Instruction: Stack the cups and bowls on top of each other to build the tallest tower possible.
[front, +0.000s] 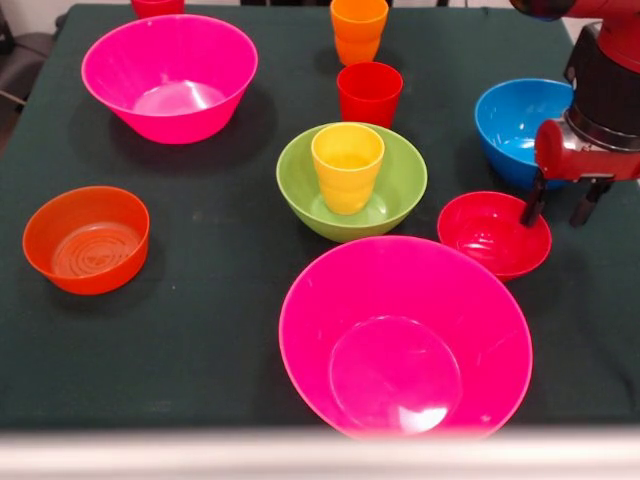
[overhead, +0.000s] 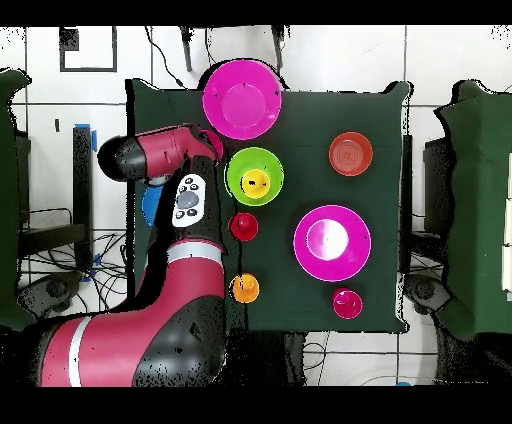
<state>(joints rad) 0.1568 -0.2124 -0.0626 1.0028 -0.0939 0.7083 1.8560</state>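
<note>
The yellow cup (front: 347, 165) stands upright inside the lime-green bowl (front: 400, 190) at mid table; both also show in the overhead view (overhead: 254, 182) (overhead: 238, 168). The small red bowl (front: 485, 235) sits on the cloth to their right, apart from them. My gripper (front: 560, 205) hangs at that bowl's right rim and is open: one finger (front: 534, 205) is at the rim, the other stands outside it. In the overhead view the arm hides the gripper and the red bowl. A red cup (front: 369, 93) and an orange cup (front: 359, 30) stand behind the green bowl.
One large pink bowl (front: 405, 335) is near the front edge, another (front: 170, 75) is at the back left. The blue bowl (front: 515, 125) sits just behind my gripper. The translucent orange bowl (front: 87, 238) is at the left. Another red cup (front: 157, 6) stands at the far edge.
</note>
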